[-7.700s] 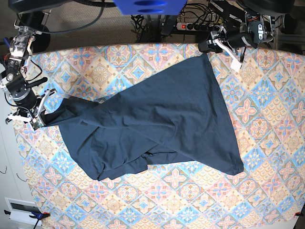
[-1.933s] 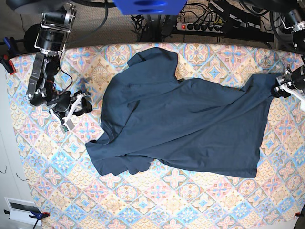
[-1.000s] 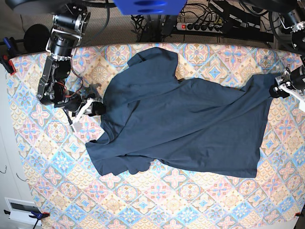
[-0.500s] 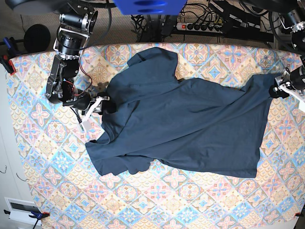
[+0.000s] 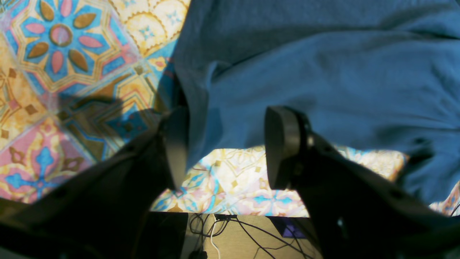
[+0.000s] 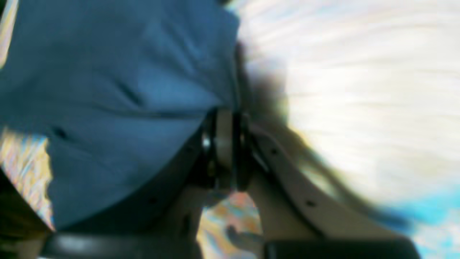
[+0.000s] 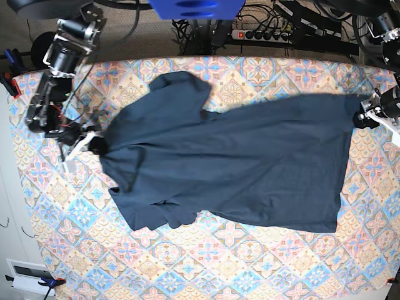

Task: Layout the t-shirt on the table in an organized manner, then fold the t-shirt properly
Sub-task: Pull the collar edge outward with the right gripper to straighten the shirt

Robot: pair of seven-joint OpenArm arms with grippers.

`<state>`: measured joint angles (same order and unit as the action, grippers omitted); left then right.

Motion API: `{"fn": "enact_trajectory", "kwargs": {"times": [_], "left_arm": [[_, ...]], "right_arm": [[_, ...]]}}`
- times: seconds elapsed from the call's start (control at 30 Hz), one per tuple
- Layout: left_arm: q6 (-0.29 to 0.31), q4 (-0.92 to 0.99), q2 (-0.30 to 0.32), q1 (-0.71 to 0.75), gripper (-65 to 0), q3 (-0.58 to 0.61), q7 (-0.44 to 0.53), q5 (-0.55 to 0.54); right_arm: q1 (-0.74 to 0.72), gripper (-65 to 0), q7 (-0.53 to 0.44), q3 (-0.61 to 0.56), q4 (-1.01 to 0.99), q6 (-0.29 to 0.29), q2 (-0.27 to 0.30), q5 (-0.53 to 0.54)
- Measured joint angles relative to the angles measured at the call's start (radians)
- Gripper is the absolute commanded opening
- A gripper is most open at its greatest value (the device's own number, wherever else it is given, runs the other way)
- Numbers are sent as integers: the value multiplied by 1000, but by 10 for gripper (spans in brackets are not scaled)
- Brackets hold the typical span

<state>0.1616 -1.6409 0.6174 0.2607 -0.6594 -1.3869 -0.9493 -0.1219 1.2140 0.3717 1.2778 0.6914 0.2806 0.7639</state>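
Observation:
The dark navy t-shirt (image 7: 237, 169) lies spread across the patterned table (image 7: 281, 262). My right gripper (image 7: 95, 145) is on the base view's left and is shut on the shirt's left edge. In the blurred right wrist view the closed fingers (image 6: 224, 144) pinch the blue fabric (image 6: 107, 90). My left gripper (image 7: 364, 119) is at the shirt's far right corner. In the left wrist view it (image 5: 226, 144) stands open. The shirt's edge (image 5: 323, 64) lies between and beyond the two dark fingers (image 5: 280, 144), over the tiled cloth (image 5: 54, 54).
A power strip and cables (image 7: 262, 32) lie behind the table's far edge. A blue object (image 7: 194, 7) hangs at the top centre. A red clamp (image 7: 9, 84) sits at the left edge. A white box (image 7: 28, 275) is at the bottom left. Cables (image 5: 233, 230) show below the table edge.
My right gripper closed on the shirt's left edge and pulled it to the left, stretching the shirt out. The sleeve at the far side shifted left. The left arm moved to the right earlier, then stayed still.

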Motion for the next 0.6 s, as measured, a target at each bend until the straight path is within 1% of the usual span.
{"fn": "enact_trajectory", "kwargs": {"times": [0.07,0.2,0.37,0.47,0.57,0.6], "left_arm": [[0,0,0,0,-433,0,0,0],[0,0,0,3,-425,0,0,5],[0,0,0,3,-425,1,0,4],[0,0,0,3,-425,2,0,4],[0,0,-2,-1,-425,1,1,4],[0,0,-5,-11,-425,0,19,3]], "right_arm": [[0,-643,-2,0,0,0,39,39],[27,-643,-6,-10,0,4,94,108],[90,-643,1,-7,2,3,172,101],[140,-643,-10,-7,13,4,194,110],[200,-643,-4,-8,13,3,195,106],[216,-641,1,-9,11,3,194,105]]}}
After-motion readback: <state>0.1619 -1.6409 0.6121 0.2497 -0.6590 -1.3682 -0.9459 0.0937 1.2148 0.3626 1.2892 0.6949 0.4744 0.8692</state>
